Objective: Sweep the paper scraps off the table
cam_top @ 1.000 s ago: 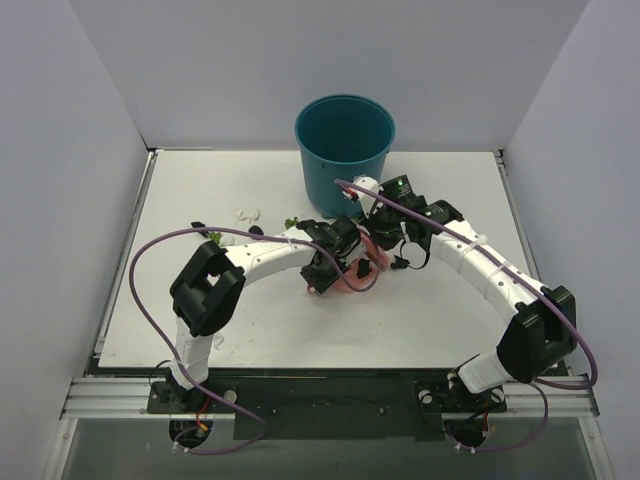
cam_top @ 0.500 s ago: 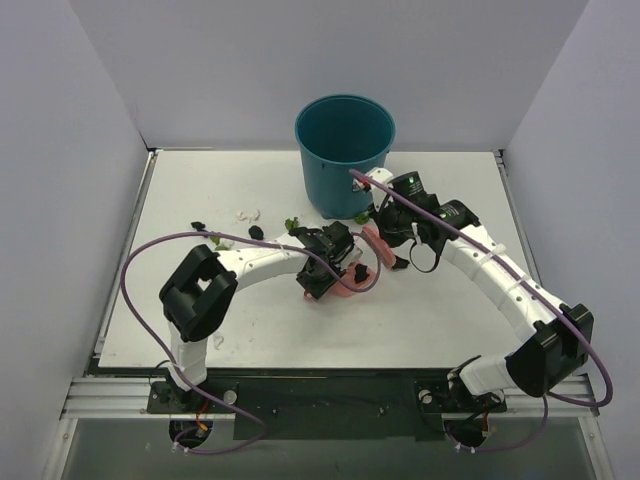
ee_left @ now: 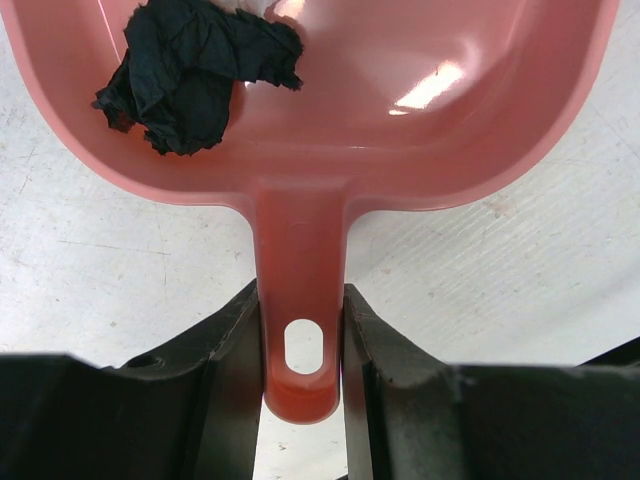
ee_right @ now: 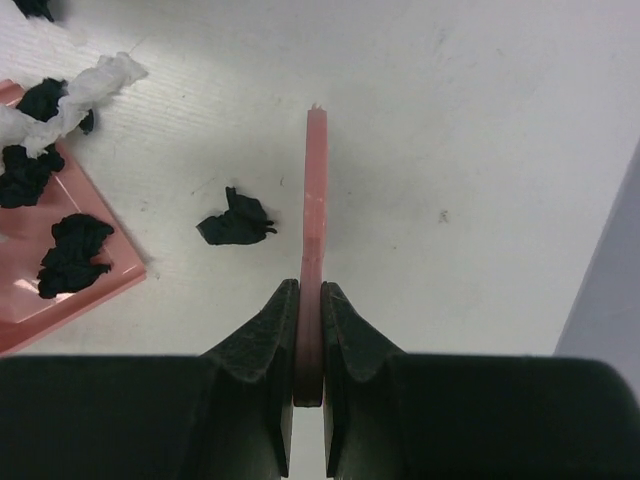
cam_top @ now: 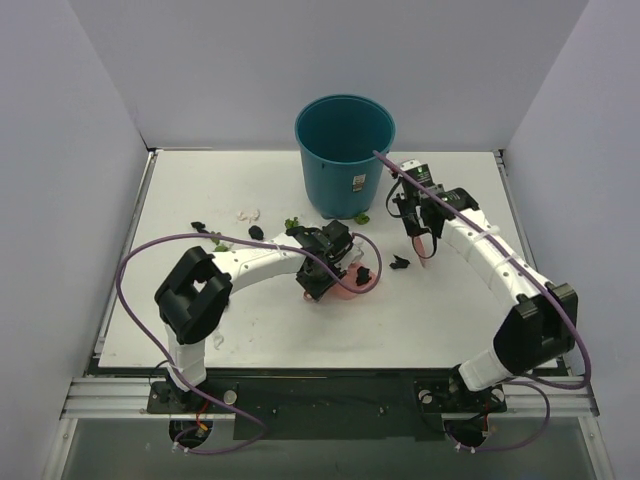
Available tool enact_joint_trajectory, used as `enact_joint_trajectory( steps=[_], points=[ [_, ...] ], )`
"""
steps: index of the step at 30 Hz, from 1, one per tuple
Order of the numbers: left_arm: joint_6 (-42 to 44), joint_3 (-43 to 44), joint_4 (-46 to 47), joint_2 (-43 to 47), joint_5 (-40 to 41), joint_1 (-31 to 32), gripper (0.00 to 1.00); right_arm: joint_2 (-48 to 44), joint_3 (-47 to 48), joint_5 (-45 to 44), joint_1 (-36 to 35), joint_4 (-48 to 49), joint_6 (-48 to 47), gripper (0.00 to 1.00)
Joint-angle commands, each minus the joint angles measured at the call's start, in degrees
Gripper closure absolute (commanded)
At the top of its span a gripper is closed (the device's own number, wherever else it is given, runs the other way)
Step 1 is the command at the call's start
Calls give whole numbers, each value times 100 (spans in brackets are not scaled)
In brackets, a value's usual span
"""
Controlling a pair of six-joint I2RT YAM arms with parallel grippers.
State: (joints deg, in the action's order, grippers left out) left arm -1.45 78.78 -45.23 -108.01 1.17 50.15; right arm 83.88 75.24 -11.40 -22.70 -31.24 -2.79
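My left gripper (cam_top: 328, 264) is shut on the handle (ee_left: 300, 300) of the pink dustpan (cam_top: 354, 286), which rests on the table (cam_top: 200, 320) at the middle. A black paper scrap (ee_left: 190, 75) lies in the pan. My right gripper (cam_top: 421, 228) is shut on the pink brush (ee_right: 314, 220), held edge-on above the table, right of the pan. One black scrap (cam_top: 400, 263) lies on the table between pan and brush; it also shows in the right wrist view (ee_right: 236, 222). More black, green and white scraps (cam_top: 256, 232) lie left of the pan.
A teal bucket (cam_top: 345, 150) stands at the back middle, with a green scrap (cam_top: 360, 217) at its foot. Grey walls close three sides. The dustpan corner (ee_right: 30, 320) in the right wrist view holds black scraps (ee_right: 72, 255) and a white one (ee_right: 90, 85).
My right gripper has carried the brush up and to the right, away from the dustpan. A black scrap now lies uncovered between them. The left arm has barely moved.
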Motion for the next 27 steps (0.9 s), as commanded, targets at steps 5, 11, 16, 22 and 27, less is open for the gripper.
enact_joint_trajectory(
  steps=[5, 11, 16, 22, 27],
  points=[
    [277, 260, -231, -80, -56, -14, 100, 788, 473, 804, -156, 30, 217, 100],
    [418, 269, -267, -150, 24, -14, 100, 1183, 868, 1482, -428, 198, 524, 100],
    [435, 313, -188, -230, 67, -23, 100, 1254, 843, 2009, -639, 320, 718, 100],
    [286, 278, 128, -160, 331, -23, 100, 974, 519, 2493, -683, 286, 639, 100],
    [-11, 138, 515, 25, 498, 3, 100, 665, 333, 2354, -701, 198, 648, 100]
  ],
)
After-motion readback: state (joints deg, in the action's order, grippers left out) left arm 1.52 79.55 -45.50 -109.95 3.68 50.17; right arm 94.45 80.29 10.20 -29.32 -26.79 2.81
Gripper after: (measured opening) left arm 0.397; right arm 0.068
